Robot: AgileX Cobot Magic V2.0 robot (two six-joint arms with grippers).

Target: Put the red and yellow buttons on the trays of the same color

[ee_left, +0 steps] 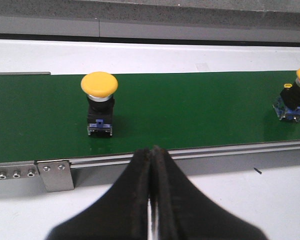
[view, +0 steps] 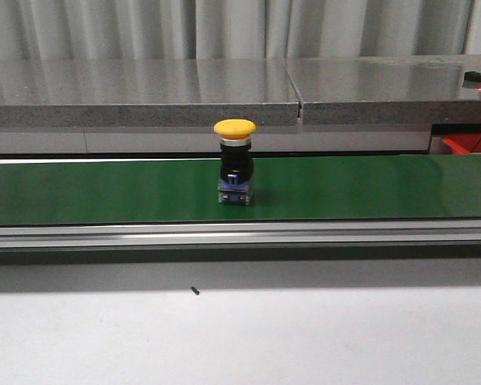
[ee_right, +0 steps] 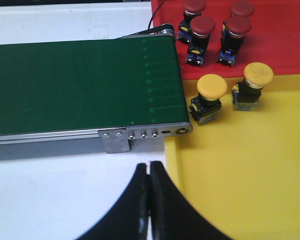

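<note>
While both hands sit with their fingers pressed together and nothing in them, the left hand (ee_left: 151,150) hangs over the white counter (view: 240,337) just short of the belt's metal rail, and the right hand (ee_right: 149,167) hovers by the near edge of the yellow tray (ee_right: 240,170). On the green belt (view: 104,192), one yellow button (view: 235,162) stands upright around the middle in the front view. The left wrist view shows another yellow button (ee_left: 99,102) upright near the belt's end, with that first one further along it. Past the belt's other end, two yellow buttons (ee_right: 209,97) sit on the yellow tray, and behind them four red buttons (ee_right: 200,32) are on the red tray (ee_right: 280,45).
</note>
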